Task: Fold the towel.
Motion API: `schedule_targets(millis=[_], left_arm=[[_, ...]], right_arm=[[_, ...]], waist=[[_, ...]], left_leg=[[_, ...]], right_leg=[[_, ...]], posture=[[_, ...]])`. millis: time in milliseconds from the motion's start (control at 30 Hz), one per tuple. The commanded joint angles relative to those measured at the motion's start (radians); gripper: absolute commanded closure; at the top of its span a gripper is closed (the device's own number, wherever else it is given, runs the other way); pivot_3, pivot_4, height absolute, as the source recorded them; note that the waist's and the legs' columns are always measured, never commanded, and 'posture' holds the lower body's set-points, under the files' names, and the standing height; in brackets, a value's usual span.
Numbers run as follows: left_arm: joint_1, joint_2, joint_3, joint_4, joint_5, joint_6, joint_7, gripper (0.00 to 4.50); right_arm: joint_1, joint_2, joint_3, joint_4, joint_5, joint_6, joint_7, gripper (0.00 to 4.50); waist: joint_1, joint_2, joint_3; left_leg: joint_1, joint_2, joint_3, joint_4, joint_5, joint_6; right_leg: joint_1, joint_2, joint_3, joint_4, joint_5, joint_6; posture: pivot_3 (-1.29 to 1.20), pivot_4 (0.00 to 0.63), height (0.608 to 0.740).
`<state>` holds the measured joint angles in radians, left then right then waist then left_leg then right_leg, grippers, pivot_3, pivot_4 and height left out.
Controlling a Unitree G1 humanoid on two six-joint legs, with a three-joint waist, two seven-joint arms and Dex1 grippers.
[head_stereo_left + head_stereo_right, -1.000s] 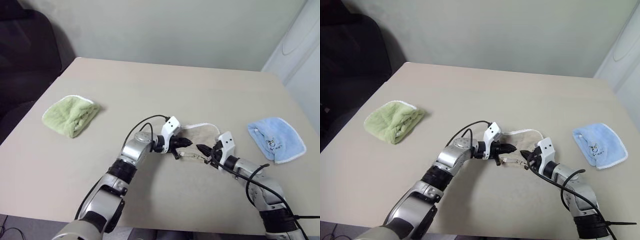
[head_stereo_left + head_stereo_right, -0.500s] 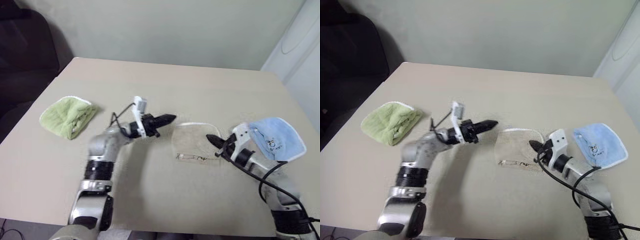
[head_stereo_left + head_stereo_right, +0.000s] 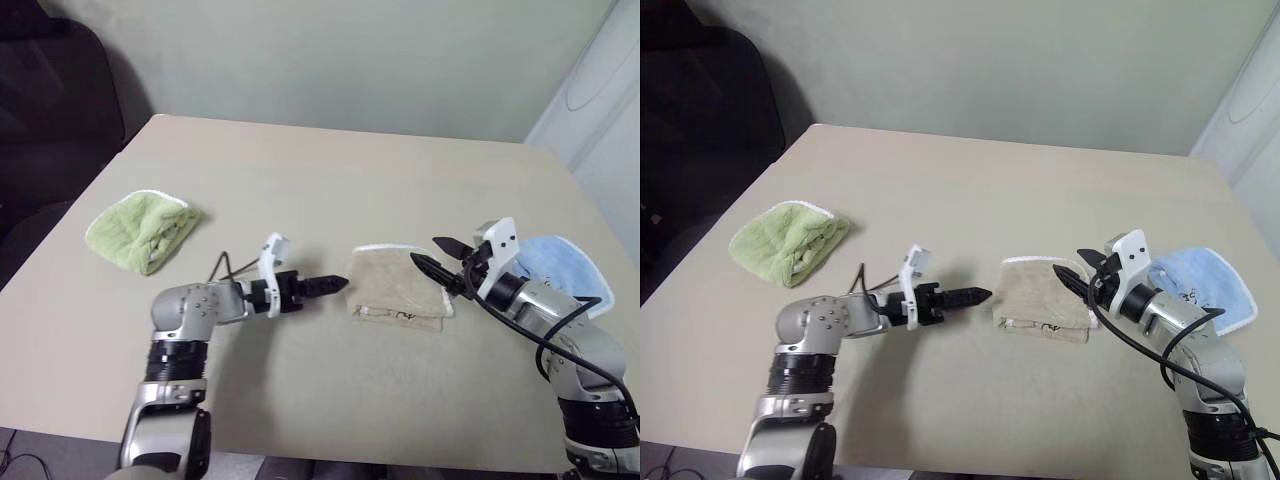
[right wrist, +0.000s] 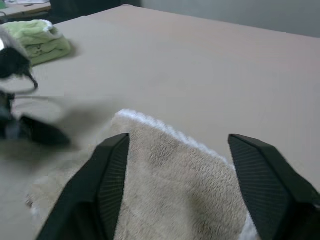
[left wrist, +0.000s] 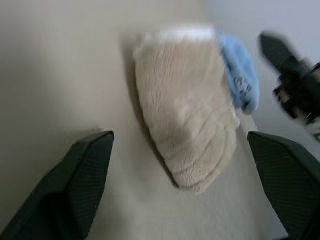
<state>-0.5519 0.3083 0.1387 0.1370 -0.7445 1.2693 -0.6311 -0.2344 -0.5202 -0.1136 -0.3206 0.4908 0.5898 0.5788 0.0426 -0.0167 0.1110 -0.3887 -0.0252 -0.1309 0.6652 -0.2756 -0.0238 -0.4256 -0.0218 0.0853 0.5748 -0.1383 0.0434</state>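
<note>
The beige towel lies folded in a small rectangle on the table, its white corded edge at the far side and the layered edges at the near side. Just off its left edge hovers my left gripper, pointing at it; the left wrist view shows its fingers spread wide with the towel between and beyond them, untouched. My right gripper hangs open above the towel's right edge, holding nothing. In the right wrist view the towel lies below the parted fingers.
A light green folded cloth lies at the table's left. A light blue cloth lies at the right, partly behind my right arm. The tan table has bare room at the back and along the front edge. A dark chair stands off the left corner.
Both grippers were shut on the towel's near edge; now both have let go and opened. The left one drew back to the left, the right one rose. The towel rests folded.
</note>
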Motion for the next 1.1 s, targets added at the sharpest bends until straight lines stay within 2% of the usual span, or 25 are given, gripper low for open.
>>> schedule_targets(millis=[33,200,533,867,967,1100], left_arm=[[-0.066,-0.083,-0.006,0.039,-0.005,0.038,0.064,0.05],[-0.116,-0.177,-0.024,0.118,0.016,0.04,0.111,0.05],[-0.172,-0.285,-0.02,0.236,0.046,-0.008,0.14,0.05],[-0.172,-0.304,-0.105,0.232,0.095,-0.018,0.124,0.05],[-0.169,-0.298,-0.136,0.23,0.123,-0.03,0.125,0.64],[-0.169,-0.299,-0.138,0.235,0.142,-0.047,0.122,2.07]], right_arm=[[-0.015,0.009,-0.032,-0.021,-0.001,-0.028,-0.022,1.15],[-0.004,0.015,-0.044,-0.035,-0.004,-0.033,-0.043,1.15],[0.015,0.017,-0.056,-0.05,-0.004,-0.039,-0.063,1.15],[-0.009,0.025,-0.048,-0.031,-0.011,-0.049,-0.072,1.15],[-0.013,0.029,-0.047,-0.027,-0.014,-0.053,-0.074,1.15],[-0.013,0.034,-0.044,-0.02,-0.02,-0.061,-0.073,1.15]], waist=[[0.005,0.0,0.0],[0.005,0.0,0.0],[0.017,0.0,0.0],[0.02,-0.001,0.0],[0.02,-0.001,0.0],[0.02,-0.001,0.001]], left_leg=[[0.0,0.0,0.0,0.0,0.001,0.0],[0.001,0.0,0.001,0.001,0.001,0.0],[0.003,-0.004,0.0,0.001,0.002,0.006],[0.002,-0.006,0.0,0.001,0.006,0.011],[0.003,-0.007,-0.001,0.001,0.005,0.013],[0.002,-0.007,-0.001,0.001,0.005,0.013]], right_leg=[[0.0,0.0,0.0,0.0,0.0,0.0],[0.001,0.0,0.0,0.0,0.0,0.0],[0.005,-0.002,0.001,0.0,-0.003,0.005],[0.006,-0.003,0.001,0.0,-0.004,0.006],[0.007,-0.003,0.001,0.0,-0.004,0.006],[0.007,-0.004,0.002,0.0,-0.004,0.006]], posture=[[0.0,0.15,0.74],[0.0,0.15,0.74],[0.0,0.15,0.74],[0.0,0.15,0.74],[0.0,0.15,0.74],[0.0,0.15,0.74]])
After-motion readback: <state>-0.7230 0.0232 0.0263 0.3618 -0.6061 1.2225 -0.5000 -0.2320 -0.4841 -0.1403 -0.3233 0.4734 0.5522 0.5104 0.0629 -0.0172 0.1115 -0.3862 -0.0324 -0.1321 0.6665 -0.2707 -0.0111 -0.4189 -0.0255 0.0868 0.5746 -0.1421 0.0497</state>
